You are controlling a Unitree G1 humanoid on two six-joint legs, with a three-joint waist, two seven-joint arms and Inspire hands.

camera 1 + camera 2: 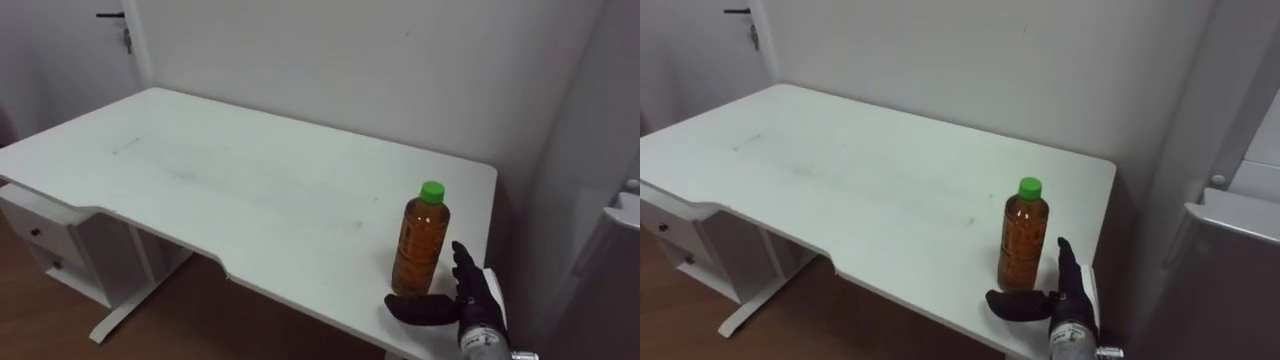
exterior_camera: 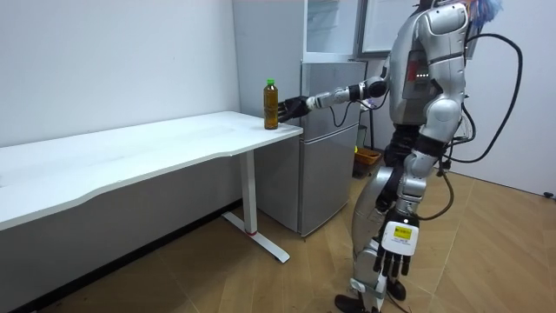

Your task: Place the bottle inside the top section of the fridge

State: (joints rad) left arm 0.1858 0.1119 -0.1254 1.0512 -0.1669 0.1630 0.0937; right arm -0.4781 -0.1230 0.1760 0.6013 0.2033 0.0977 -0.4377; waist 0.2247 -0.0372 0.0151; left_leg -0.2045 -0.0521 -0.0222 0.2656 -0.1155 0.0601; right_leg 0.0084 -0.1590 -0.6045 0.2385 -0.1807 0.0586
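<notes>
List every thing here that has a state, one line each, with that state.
Bottle: upright on the table, green cap on, not gripped.
Right hand: open, beside the bottle, thumb stretched out before its base.
Left hand: open, hanging at the robot's side.
Drawers: shut, under the table.
Fridge: lower door shut; upper door unclear.
</notes>
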